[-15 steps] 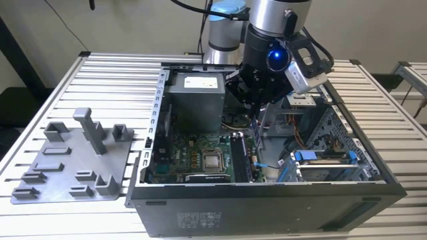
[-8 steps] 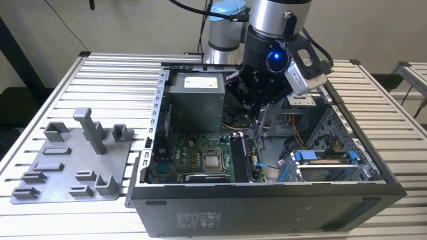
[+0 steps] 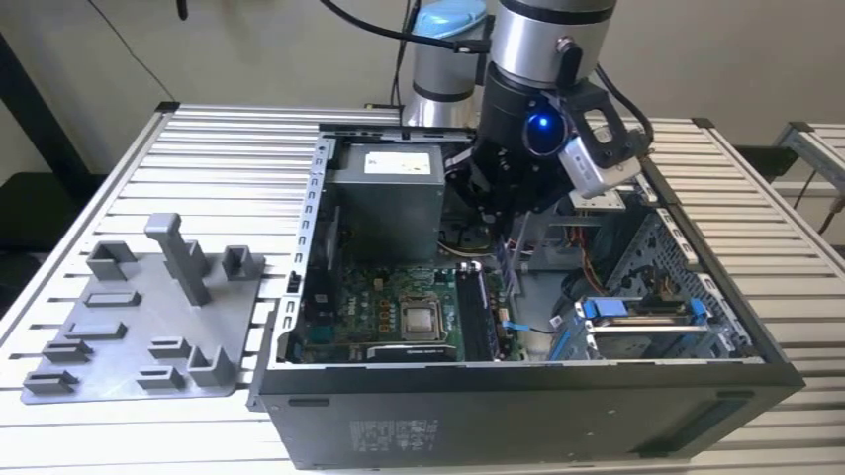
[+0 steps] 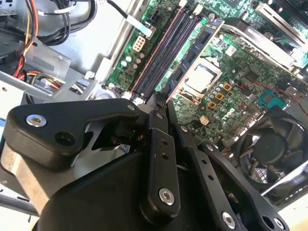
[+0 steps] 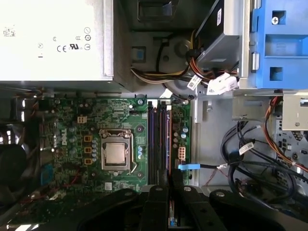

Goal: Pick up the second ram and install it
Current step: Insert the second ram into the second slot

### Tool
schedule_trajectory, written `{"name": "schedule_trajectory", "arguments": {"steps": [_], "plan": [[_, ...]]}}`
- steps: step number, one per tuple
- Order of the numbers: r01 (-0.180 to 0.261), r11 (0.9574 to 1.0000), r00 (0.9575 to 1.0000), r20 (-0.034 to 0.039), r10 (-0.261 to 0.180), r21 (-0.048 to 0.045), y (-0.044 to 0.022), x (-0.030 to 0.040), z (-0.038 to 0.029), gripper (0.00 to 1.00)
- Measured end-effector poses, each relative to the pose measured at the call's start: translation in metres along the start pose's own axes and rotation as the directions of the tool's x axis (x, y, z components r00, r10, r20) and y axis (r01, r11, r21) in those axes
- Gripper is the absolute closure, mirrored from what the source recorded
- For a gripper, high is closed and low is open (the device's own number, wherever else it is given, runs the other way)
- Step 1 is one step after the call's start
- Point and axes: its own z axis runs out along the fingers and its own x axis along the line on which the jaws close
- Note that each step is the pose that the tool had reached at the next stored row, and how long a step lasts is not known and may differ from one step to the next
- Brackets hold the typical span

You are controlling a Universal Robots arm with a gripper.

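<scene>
Slatted metal table with grey moulded tray beside open black computer case.

Seen from my remote station in the exterior view: 1 open computer case lies on a slatted metal table. A grey moulded tray with upright posts sits just beside it on the exterior view's left. In the first wrist view I see the green motherboard, its square silver processor chip, a grey power supply, a blue drive bracket and bundled cables. The second wrist view shows a black fan.
</scene>
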Motion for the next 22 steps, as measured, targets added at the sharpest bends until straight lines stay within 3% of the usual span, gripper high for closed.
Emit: {"name": "schedule_trajectory", "arguments": {"steps": [8,15,22], "plan": [[0.0,1.0,1.0,0.0008,0.0,0.0001,0.0,0.0003,0.0124,0.86],[0.0,1.0,0.9999,0.0156,0.0,-0.0005,0.0004,0.0005,0.0209,0.86],[0.0,1.0,0.9999,0.0157,0.0,-0.0004,0.0003,0.0013,0.0294,0.86]]}}
